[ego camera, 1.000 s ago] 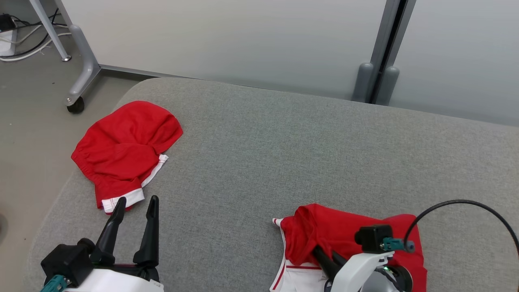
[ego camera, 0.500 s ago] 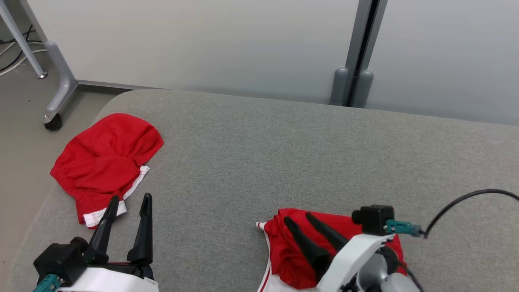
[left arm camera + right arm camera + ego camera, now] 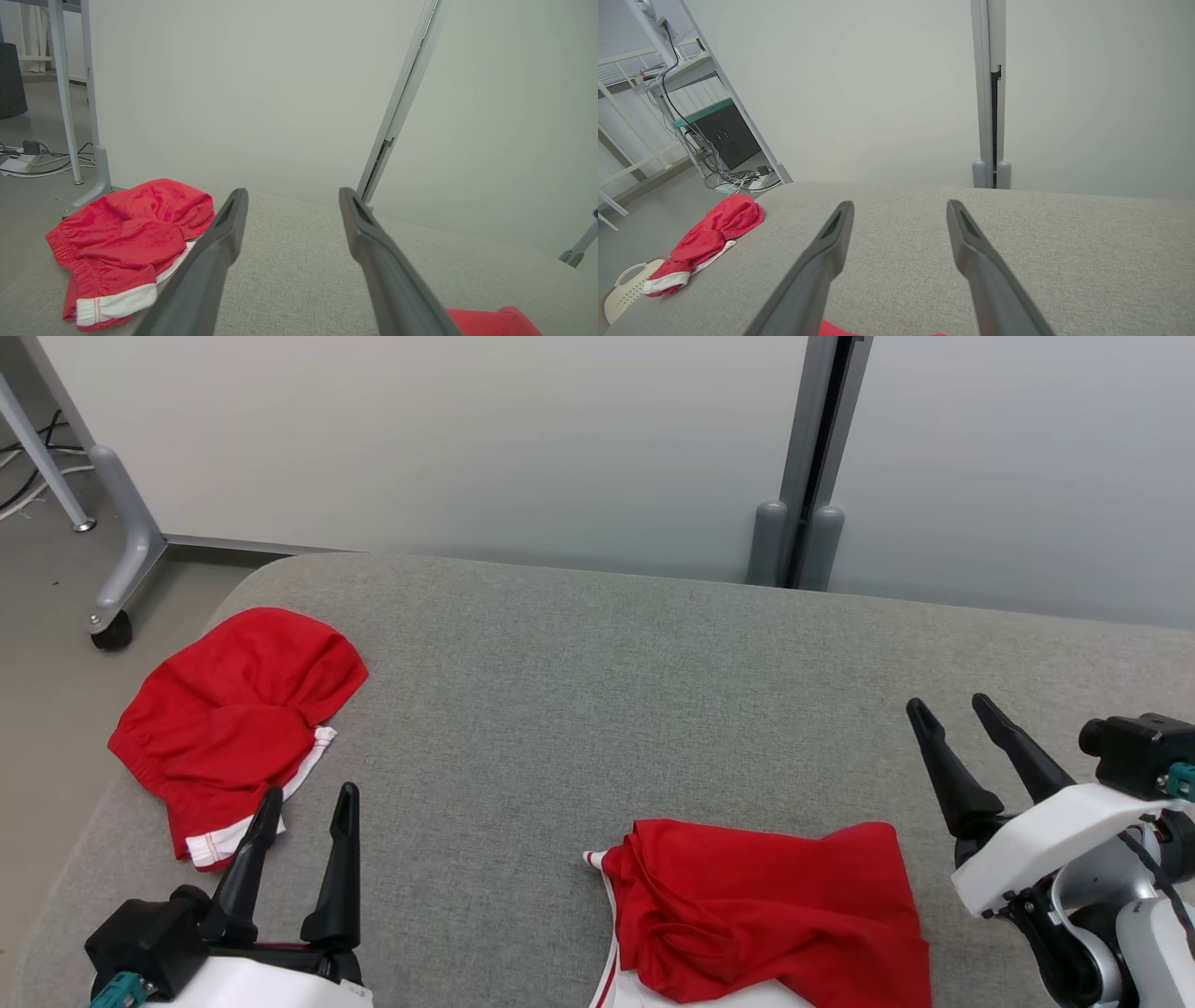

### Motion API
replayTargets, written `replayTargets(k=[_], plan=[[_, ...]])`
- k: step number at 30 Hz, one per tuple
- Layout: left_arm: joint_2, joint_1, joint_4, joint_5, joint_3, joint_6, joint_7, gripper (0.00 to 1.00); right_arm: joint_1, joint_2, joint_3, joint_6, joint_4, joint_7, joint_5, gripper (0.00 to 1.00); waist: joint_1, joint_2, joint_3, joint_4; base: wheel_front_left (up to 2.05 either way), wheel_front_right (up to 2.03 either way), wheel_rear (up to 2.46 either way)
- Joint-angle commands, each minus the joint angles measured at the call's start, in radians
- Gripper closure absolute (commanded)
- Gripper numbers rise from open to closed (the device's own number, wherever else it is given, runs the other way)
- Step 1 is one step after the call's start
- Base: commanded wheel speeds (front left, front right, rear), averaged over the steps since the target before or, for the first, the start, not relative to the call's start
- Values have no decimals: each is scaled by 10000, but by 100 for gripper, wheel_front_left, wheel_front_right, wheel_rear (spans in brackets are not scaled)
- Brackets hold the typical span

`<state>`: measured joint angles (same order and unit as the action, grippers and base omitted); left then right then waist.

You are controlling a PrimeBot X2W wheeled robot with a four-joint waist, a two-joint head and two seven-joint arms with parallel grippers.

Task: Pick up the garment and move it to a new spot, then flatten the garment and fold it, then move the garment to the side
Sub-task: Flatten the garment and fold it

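The red garment [image 3: 766,905] lay crumpled at the near edge of the grey cushion [image 3: 579,691], a little right of that edge's middle. Its long axis ran left to right along the edge, and a white, red-striped part showed beneath its left end.

The right fingers [image 3: 943,765] stood spread wide and empty, just beside the garment's right end, with their tips pointing toward the far edge. The cloth therefore lay to their left and back toward the near edge, behind the tips and not ahead of them. In the right wrist view only a red sliver showed at the bottom, under the fingers.

The left fingers [image 3: 341,859] were also spread and held nothing. They stood near the cushion's near-left corner, well apart from this garment and just beside a second red garment [image 3: 233,709] bunched by the left edge.

Judging from this layout, the right arm was clearly the nearer one. Its fingers would need to draw back and swing left to reach the right end, while the left arm would have to cross open cushion to reach the other end for flattening.
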<state>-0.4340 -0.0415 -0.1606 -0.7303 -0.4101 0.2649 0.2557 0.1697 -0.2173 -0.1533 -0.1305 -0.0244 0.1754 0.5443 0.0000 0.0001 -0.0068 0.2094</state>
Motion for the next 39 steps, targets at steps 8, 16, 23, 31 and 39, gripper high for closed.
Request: replayTargets(k=[8, 16, 23, 31, 39], plan=[[-28, 148, 28, 78, -88, -40, -48, 0, 38, 286, -560, -9, -1744, 147, -1174, 100, 0, -1, -10, 303, 0, 0, 0], [-37, 180, 107, 28, -100, -45, -54, 0, -11, 976, -1972, -9, -4043, 1020, -565, 100, 0, -1, 41, 641, 0, 0, 0], [-94, 119, 131, -19, -84, -21, -53, 0, -121, 1465, -3593, -9, -4235, 1440, 633, 100, 0, -1, 42, 769, 0, 0, 0], [-77, 96, 98, -19, -75, 50, -37, 0, -329, 1599, -5230, -9, -3183, 1763, 1645, 100, 0, -1, 48, 586, 0, 0, 0], [-1, 71, 117, -5, -90, 52, -5, 0, -137, 1365, -5293, -9, -1947, 1001, 1992, 100, 0, -1, -7, 106, 0, 0, 0]])
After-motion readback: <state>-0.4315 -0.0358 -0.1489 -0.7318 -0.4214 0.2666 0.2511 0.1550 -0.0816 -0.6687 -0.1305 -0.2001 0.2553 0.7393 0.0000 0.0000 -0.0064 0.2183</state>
